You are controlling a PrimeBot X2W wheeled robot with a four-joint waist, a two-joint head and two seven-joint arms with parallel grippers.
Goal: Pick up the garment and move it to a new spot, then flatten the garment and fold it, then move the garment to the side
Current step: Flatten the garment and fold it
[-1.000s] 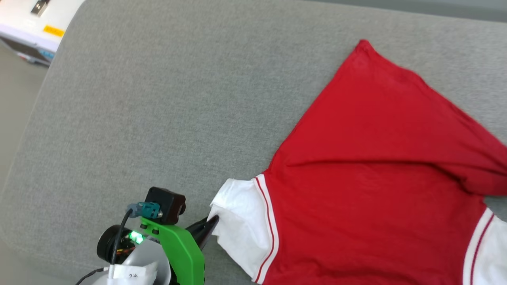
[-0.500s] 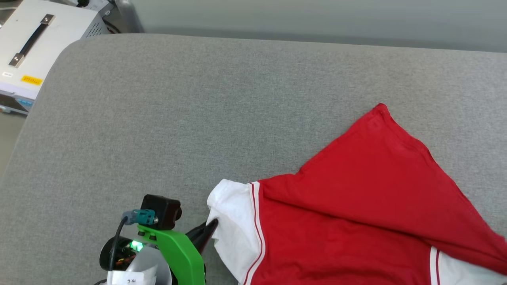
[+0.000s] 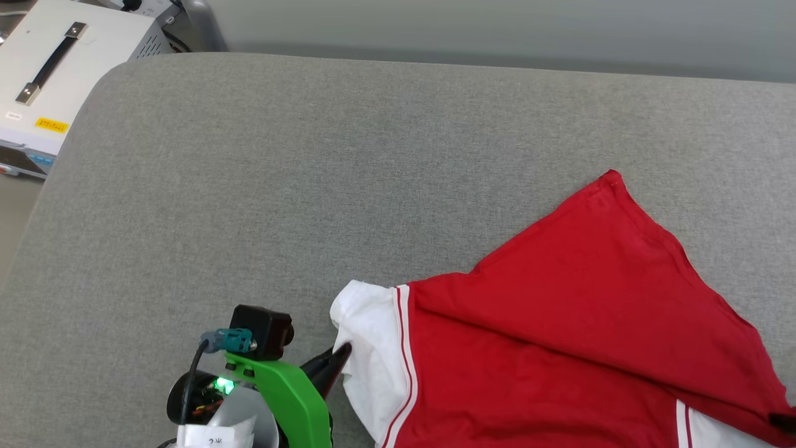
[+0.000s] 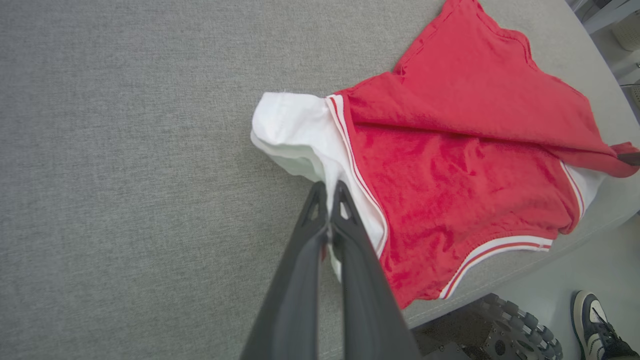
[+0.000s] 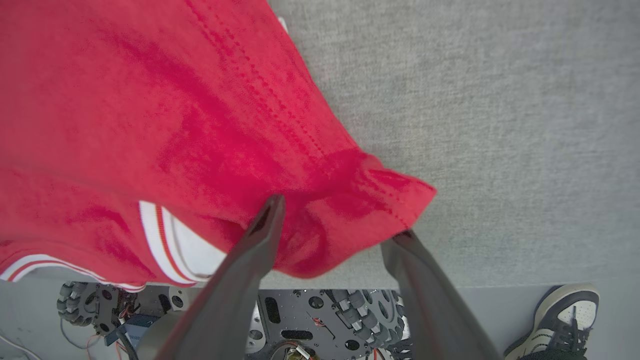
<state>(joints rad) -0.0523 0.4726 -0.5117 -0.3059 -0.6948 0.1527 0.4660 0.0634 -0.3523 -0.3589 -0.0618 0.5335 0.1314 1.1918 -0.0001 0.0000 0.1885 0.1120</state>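
The garment (image 3: 559, 348), red with white sleeves and striped trim, lies partly folded over itself near the front right of the grey cushion (image 3: 311, 186). My left gripper (image 3: 343, 356) is at its left end, shut on the edge of the white sleeve (image 4: 300, 130); the left wrist view shows the fingertips (image 4: 327, 192) pinched together on the white cloth. At the garment's (image 5: 150, 125) other end, my right gripper (image 5: 337, 220) stands open, with a red hem corner (image 5: 390, 195) lying loose between its spread fingers.
A white equipment case (image 3: 56, 74) with a metal handle stands off the cushion's far left corner. The cushion's front edge (image 5: 450, 280) runs just behind my right fingers. Below that edge are the robot's wheeled base (image 5: 350, 310) and a person's shoe (image 5: 565, 320).
The head camera tilted up at first. Since then the red fold's far corner has slid slightly right and down, and my left gripper has edged right with the sleeve.
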